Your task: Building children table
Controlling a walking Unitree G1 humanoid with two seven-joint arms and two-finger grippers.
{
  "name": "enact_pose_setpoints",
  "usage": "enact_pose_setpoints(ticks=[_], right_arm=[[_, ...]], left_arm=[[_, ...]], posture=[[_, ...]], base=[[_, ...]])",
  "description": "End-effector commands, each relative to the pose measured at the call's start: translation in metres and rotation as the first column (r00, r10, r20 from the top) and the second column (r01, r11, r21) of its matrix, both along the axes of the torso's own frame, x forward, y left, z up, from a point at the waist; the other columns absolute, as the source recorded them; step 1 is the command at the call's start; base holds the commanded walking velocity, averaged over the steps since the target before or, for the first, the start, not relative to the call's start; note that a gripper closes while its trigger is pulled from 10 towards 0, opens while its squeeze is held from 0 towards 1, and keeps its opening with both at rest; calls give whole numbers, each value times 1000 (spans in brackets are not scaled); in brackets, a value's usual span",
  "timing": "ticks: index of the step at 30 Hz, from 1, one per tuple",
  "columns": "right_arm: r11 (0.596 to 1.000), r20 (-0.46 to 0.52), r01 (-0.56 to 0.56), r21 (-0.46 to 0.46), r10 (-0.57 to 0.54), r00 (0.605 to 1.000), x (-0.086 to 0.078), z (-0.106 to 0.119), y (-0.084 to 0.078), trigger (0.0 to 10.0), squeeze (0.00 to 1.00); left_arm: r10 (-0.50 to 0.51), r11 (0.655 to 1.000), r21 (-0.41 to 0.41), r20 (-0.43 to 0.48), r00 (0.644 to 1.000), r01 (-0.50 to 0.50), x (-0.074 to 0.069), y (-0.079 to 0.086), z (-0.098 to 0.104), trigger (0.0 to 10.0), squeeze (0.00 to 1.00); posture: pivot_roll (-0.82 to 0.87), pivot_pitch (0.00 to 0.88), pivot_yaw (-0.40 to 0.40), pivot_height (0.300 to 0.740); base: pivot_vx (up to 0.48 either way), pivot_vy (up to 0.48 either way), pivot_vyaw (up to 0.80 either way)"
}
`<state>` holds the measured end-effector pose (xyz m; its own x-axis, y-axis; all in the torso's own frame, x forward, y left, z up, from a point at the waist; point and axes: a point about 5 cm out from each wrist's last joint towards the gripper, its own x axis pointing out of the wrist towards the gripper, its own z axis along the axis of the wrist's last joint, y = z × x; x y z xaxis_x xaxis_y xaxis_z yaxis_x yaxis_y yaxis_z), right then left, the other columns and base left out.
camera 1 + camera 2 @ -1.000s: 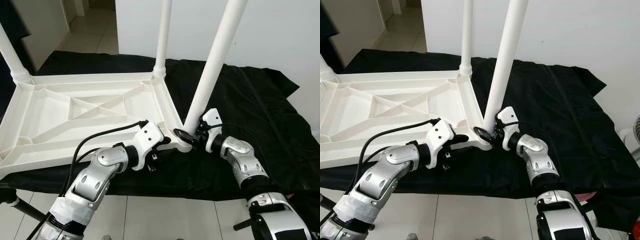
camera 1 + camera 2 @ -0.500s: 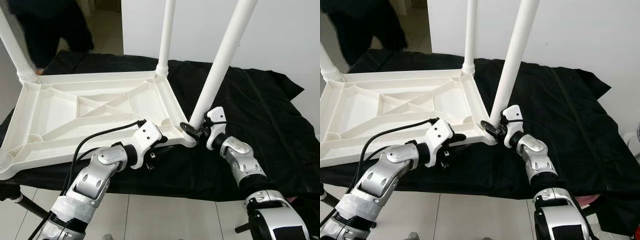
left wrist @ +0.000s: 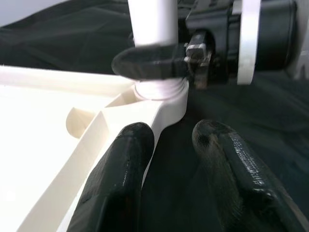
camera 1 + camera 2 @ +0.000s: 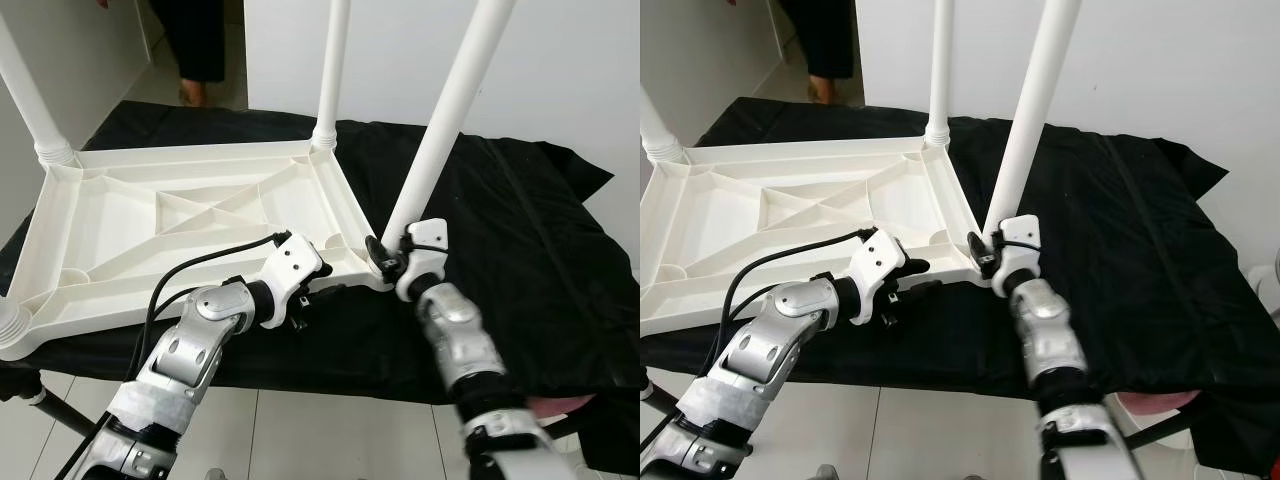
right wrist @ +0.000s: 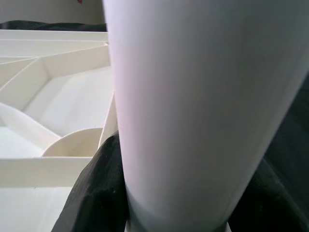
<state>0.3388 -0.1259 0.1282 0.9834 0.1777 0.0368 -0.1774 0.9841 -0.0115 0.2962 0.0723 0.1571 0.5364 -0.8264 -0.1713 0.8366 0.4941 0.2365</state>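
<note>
seating the near-right leg [image 4: 440,140] into its corner socket on the upturned white tabletop [image 4: 150,225], lying underside-up on a black cloth [image 4: 520,250] spread over the work surface. gripping that leg right at its base with the right gripper [image 4: 380,255], fingers wrapped round the tube just above the socket, leg standing upright. holding the left gripper open by the tabletop's near edge, just beside the same corner. standing already in their own corners, a far leg [image 4: 330,70] and a far-left leg [image 4: 28,95]; showing at the near-left corner, a ribbed socket collar [image 4: 12,325]. standing in the doorway beyond, a person [image 4: 195,40].

giving the same layout from the right eye, with the right gripper [image 4: 985,250] hugging the upright leg and the left gripper [image 4: 910,280] low by the rim.

looking along the left fingers [image 3: 120,183], spread apart, one hovering by the rim and the other over the cloth, clamping nothing; showing ahead the threaded collar [image 3: 159,89] of the leg sitting in the socket with the right gripper's dark finger closed round it.

looking along the right wrist, pressing close on the white leg [image 5: 193,106], a black finger [image 5: 96,193] curving against it, ribs of the tabletop behind.

judging the step as threading or pushing this leg home; calling next for turning or pressing the leg down while holding the tabletop steady.
</note>
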Motion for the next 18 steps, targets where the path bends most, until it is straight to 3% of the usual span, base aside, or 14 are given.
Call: enact_pose_setpoints(ticks=[1, 3, 5, 8, 11, 12, 13, 14, 18], right_arm=[[998, -45, 58, -39, -60, 997, -3, -10, -6, 10000, 0], [998, -45, 58, -18, -58, 997, -7, -11, 9, 10000, 0], [998, -45, 58, -18, -58, 997, -7, -11, 9, 10000, 0], [999, -62, 37, 22, -35, 997, -11, -13, 27, 10000, 0], [999, -63, 47, 20, -46, 997, -12, -11, 26, 10000, 0], [999, -55, 52, 10, -52, 997, -12, -10, 22, 10000, 376], [999, -55, 52, 10, -52, 997, -12, -10, 22, 10000, 376], [999, -52, 54, 10, -53, 997, -11, -10, 18, 10000, 1000], [998, -30, 55, 9, -55, 998, -10, -5, 9, 10000, 1000]], left_arm=[[132, 991, -8, 31, 991, -131, 7, 5, -1, 10000, 0], [144, 990, -9, 34, 989, -144, 10, 5, 0, 10000, 0], [144, 990, -9, 34, 989, -144, 10, 5, 0, 10000, 0], [156, 988, -7, 38, 987, -156, 12, 6, 0, 10000, 0], [157, 988, -6, 39, 987, -156, 12, 6, 0, 10000, 0], [160, 987, -5, 39, 986, -160, 13, 6, 0, 10000, 0], [160, 987, -5, 39, 986, -160, 13, 6, 0, 10000, 0], [162, 987, -4, 39, 986, -162, 13, 7, 0, 10000, 0], [168, 986, -4, 40, 985, -168, 14, 8, -1, 10000, 0]], posture=[[-19, 0, -65, 740], [-17, 0, -63, 740], [-17, 0, -63, 740], [-17, 0, -62, 740], [-19, 0, -61, 740], [-18, 0, -61, 740], [-18, 0, -61, 740], [-18, 0, -62, 740], [-16, 0, -63, 740]], base=[[0, 0, 0], [0, 0, 0], [0, 0, 0], [0, 0, 0], [0, 0, 0], [0, 0, 0], [0, 0, 0], [0, 0, 0], [0, 0, 0]])
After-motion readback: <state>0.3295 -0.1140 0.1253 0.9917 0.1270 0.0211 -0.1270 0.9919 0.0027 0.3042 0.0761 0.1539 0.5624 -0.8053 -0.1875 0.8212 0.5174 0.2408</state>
